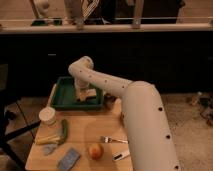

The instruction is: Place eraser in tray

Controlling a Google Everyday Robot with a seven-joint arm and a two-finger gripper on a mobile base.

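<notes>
The dark green tray [64, 102] sits at the back left of the wooden table. The tan-beige eraser [90, 93] shows over the tray's right half, right at the end of my arm. My gripper [83, 93] hangs down from the white wrist into the tray, against the eraser's left side. I cannot tell whether the eraser rests on the tray floor or is held just above it.
In front of the tray stand a white cup [47, 116], a green vegetable [64, 129], a yellow item [46, 140], a blue-grey pad [69, 159], an apple [95, 150], a fork [113, 140] and a small white object [121, 156]. My arm covers the table's right side.
</notes>
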